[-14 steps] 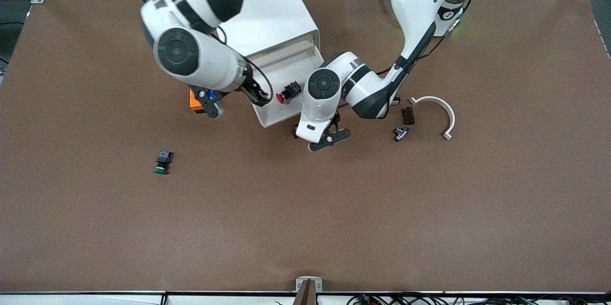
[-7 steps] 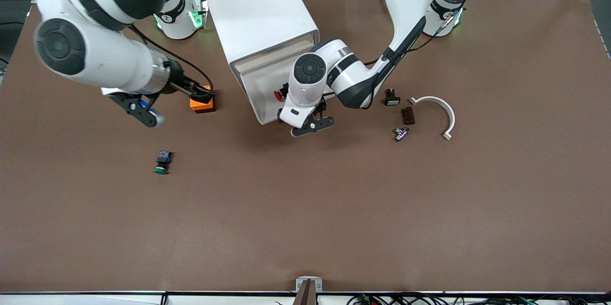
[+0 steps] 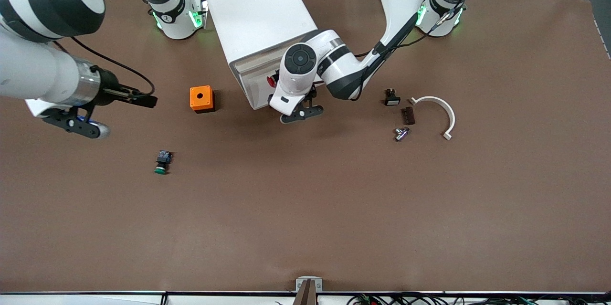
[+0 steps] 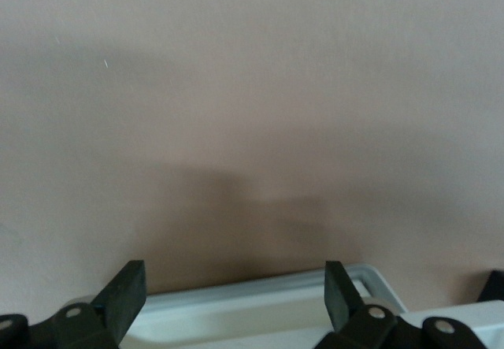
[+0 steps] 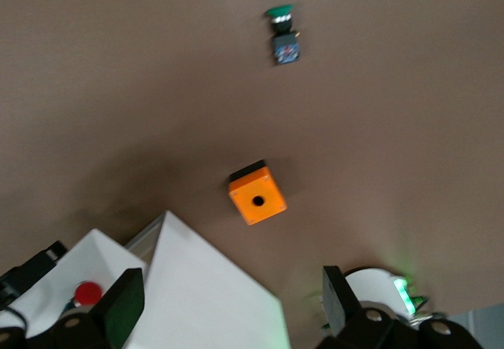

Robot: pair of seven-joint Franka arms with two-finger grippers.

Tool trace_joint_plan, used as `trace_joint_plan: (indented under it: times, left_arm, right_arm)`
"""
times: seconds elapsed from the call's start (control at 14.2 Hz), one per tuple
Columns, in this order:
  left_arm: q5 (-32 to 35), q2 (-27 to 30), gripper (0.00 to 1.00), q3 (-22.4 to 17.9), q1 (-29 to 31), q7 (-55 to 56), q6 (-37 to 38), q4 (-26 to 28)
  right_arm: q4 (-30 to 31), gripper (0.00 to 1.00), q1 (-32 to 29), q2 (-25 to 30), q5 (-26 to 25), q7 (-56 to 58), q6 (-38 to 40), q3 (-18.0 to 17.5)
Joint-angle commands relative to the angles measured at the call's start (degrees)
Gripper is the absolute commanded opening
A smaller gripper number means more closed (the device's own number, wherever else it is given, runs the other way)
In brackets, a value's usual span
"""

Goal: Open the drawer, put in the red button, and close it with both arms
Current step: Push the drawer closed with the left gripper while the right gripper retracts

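The white cabinet [image 3: 258, 18] stands between the two arm bases, and its drawer [image 3: 254, 91] sticks out a little. The red button [image 3: 272, 80] lies in the drawer, half hidden under the left arm's wrist; the right wrist view also shows the red button [image 5: 88, 292]. My left gripper [image 3: 300, 114] is open at the drawer's front wall, and the drawer's rim [image 4: 252, 310] lies between its fingers. My right gripper [image 3: 81, 125] hangs open and empty over bare table at the right arm's end. It holds nothing [image 5: 232, 302].
An orange box [image 3: 201, 99] sits beside the cabinet toward the right arm's end. A green-capped button [image 3: 162, 162] lies nearer the front camera. Toward the left arm's end lie a white curved piece [image 3: 449, 110] and three small dark parts [image 3: 407, 115].
The right arm has swung away from the drawer out to its end of the table. The left gripper has moved toward the cabinet, and the drawer with the red button has slid partly in.
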State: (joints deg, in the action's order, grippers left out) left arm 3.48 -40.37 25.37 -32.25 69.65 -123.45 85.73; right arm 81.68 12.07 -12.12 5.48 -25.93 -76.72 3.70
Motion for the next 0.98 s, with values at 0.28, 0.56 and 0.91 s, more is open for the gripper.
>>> trace_joint_plan:
  times: [0.28,0.56,0.91]
  left_arm:
    - [-4.96,0.64,1.00,0.65,-2.81,1.54,0.58,2.16]
    - [-5.32,0.64,1.00,0.65,-4.75,3.99,0.58,2.25]
    - [-7.34,0.47,1.00,0.91,-6.25,5.32,0.58,2.33]
  right_arm:
    - [1.73,1.00,-9.95,2.46,-3.81,22.13,-7.12,-1.06]
    - [-1.52,1.00,-11.10,2.37,-6.52,23.47,-6.87,-1.06]
    - [-2.14,1.00,-11.10,2.28,-6.53,23.21,-7.04,-0.97]
